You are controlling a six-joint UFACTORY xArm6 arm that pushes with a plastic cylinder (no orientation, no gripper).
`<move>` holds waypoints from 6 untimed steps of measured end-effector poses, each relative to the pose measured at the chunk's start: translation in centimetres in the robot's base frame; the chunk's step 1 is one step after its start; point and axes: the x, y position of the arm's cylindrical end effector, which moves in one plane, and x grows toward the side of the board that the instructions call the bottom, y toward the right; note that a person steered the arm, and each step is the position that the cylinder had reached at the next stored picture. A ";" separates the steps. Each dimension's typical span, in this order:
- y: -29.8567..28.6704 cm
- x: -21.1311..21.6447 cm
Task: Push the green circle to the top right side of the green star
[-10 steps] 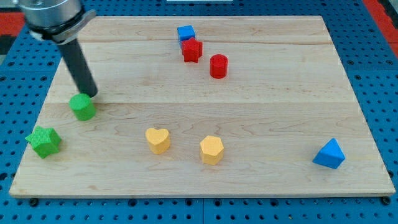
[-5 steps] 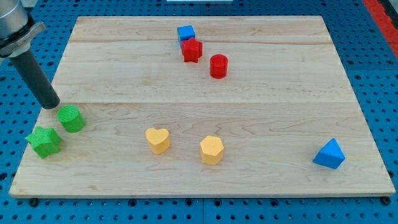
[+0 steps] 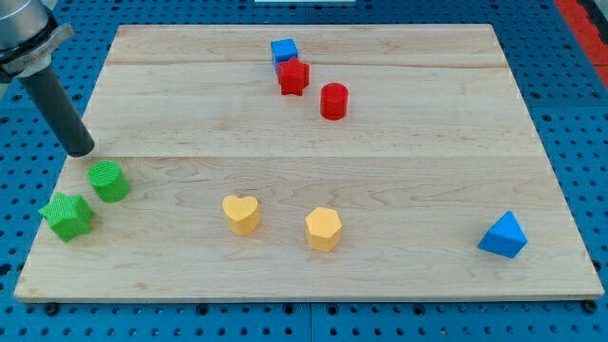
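The green circle (image 3: pixel 109 180) sits near the board's left edge, low in the view, just up and to the right of the green star (image 3: pixel 67 216); the two are close, approx touching or a hair apart (can't tell which). The star is nearly at the wooden board (image 3: pixel 408 171) edge on the view's left. My tip (image 3: pixel 83 152) rests just above and left of the circle, apart from it, right by the left edge; there's no pincer on this rod, so nothing to open or close. To the circle's right lies bare wood as far as the yellow heart (image 3: pixel 241 214) and yellow hexagon (image 3: pixel 323 228), both near the bottom edge. The blue triangle (image 3: pixel 503 235) sits far off toward the bottom right corner. Up top, well apart from all this, the blue cube (image 3: pixel 283 50), red star (image 3: pixel 294 76) and red cylinder (image 3: pixel 333 100) cluster in a diagonal, w/ cube and star touching.
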 end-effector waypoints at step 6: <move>20.4 1.5</move>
